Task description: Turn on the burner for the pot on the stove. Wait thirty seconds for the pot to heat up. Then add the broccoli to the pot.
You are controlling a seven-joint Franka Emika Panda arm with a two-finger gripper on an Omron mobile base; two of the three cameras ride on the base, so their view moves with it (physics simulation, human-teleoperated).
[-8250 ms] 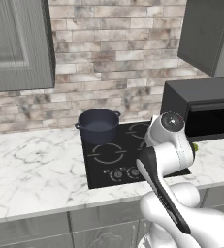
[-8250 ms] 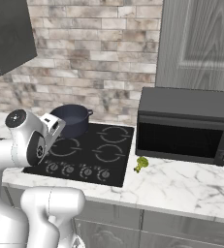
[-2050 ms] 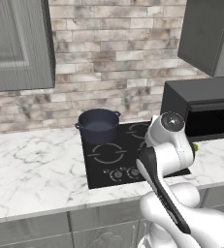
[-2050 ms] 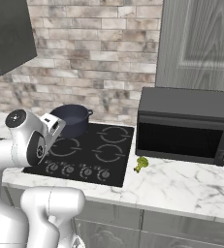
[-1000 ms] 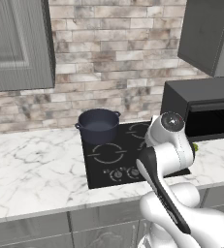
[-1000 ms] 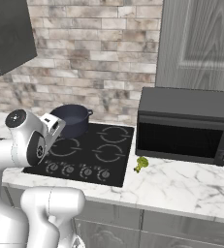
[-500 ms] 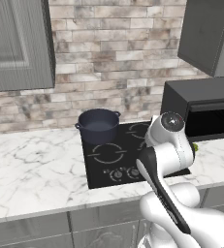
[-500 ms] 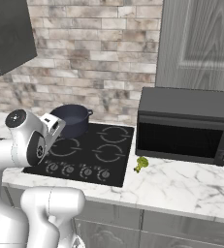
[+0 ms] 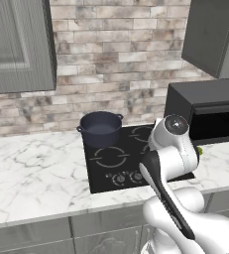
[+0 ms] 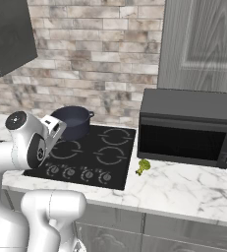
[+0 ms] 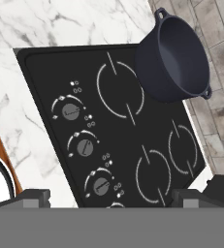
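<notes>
The dark blue-grey pot (image 9: 101, 129) (image 10: 73, 122) (image 11: 174, 53) stands on the back-left ring of the black stove (image 9: 98, 171) (image 10: 90, 158) (image 11: 50, 72). Its inside looks bare. The ring marks are all grey. My gripper (image 11: 111, 198) hovers open above the stove's front edge, looking down on the row of knobs (image 11: 85, 147), with nothing between its fingers. The small green broccoli (image 10: 143, 166) (image 9: 199, 150) lies on the marble counter just right of the stove, in front of the microwave and well away from the gripper.
A black microwave (image 10: 186, 125) (image 9: 210, 111) stands on the counter right of the stove. White marble counter (image 9: 31, 168) stretches left of the stove. Grey wall cabinets (image 9: 17, 44) (image 10: 203, 44) hang above on both sides, over a brick wall.
</notes>
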